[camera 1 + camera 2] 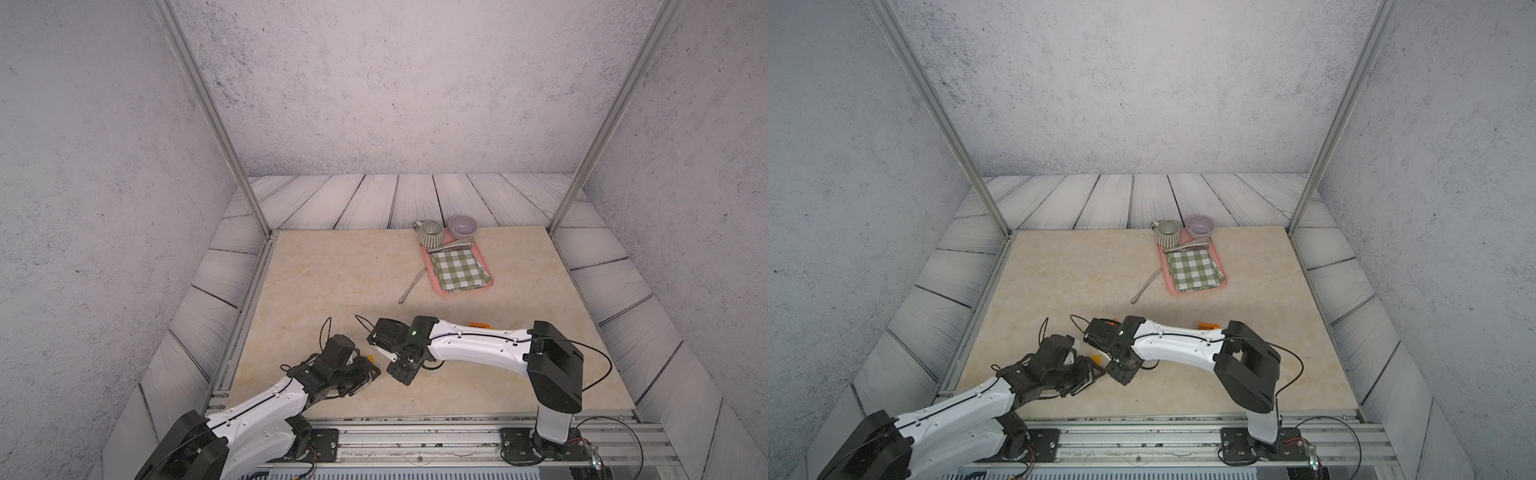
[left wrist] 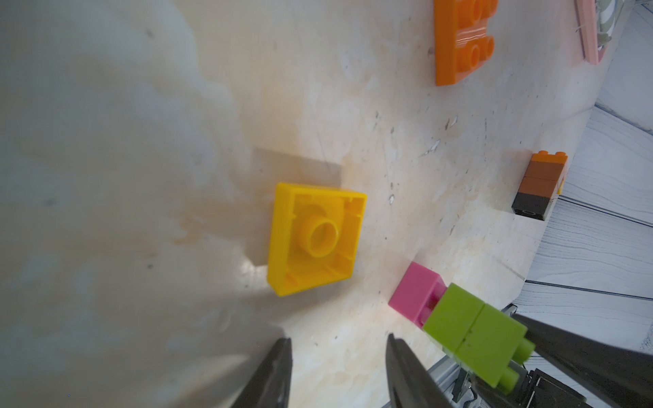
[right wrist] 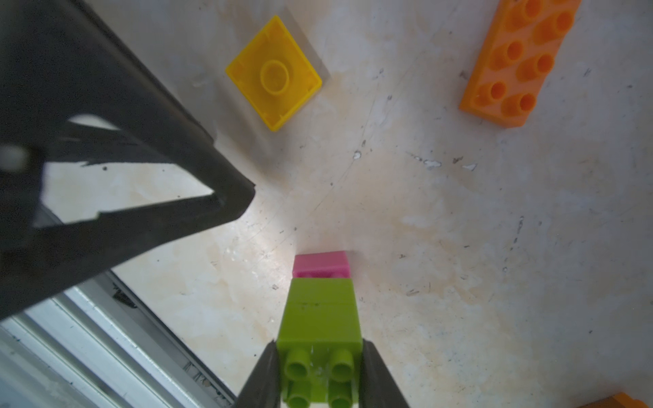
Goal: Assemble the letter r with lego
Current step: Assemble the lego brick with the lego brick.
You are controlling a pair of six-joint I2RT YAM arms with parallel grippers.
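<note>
The right pincer (image 3: 319, 374) clamps the lime stack (image 3: 319, 311) by its studded end, magenta brick (image 3: 321, 263) toward the tabletop (image 3: 459, 229), likely for steadying; the left pincer (image 2: 339, 356) gapes empty near the upturned yellow brick (image 2: 316, 238).

We look down from high up at the whole table (image 1: 332, 270) in both top views. Our two wrist cameras sit very close above it, and both see the yellow brick (image 2: 316, 238).

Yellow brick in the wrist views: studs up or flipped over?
Flipped over. The yellow brick lies with its hollow underside and central tube facing up in both wrist views; no studs show on it.
</note>
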